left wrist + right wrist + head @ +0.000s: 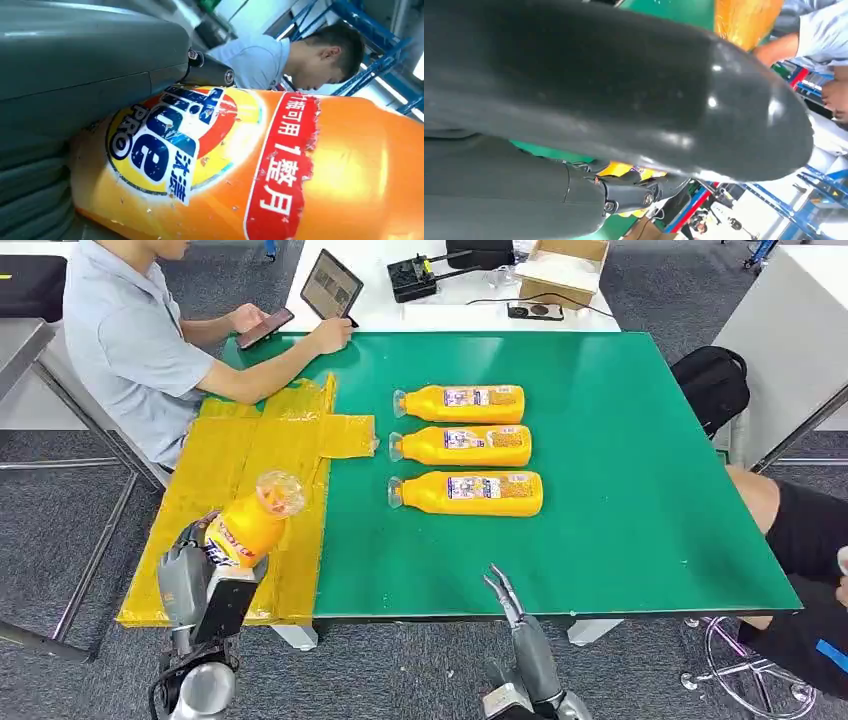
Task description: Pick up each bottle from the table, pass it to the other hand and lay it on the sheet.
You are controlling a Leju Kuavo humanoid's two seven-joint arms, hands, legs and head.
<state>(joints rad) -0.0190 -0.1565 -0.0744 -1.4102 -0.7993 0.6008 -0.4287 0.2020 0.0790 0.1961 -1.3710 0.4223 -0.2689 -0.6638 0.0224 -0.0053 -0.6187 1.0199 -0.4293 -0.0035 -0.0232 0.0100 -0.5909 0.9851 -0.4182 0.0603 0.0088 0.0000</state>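
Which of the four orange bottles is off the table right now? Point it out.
The bottle gripped by the left hand, raised over the yellow sheet. The other three bottles lie flat in a row on the green table.

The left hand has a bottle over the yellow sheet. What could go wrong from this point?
1. The left hand grips the held bottle low on its body, tilted with the cap end up; a careless release could let it roll off the yellow sheet.
2. The sheet overhangs the table edge, so it may sag.
3. The person's arm rests near the sheet's far end.
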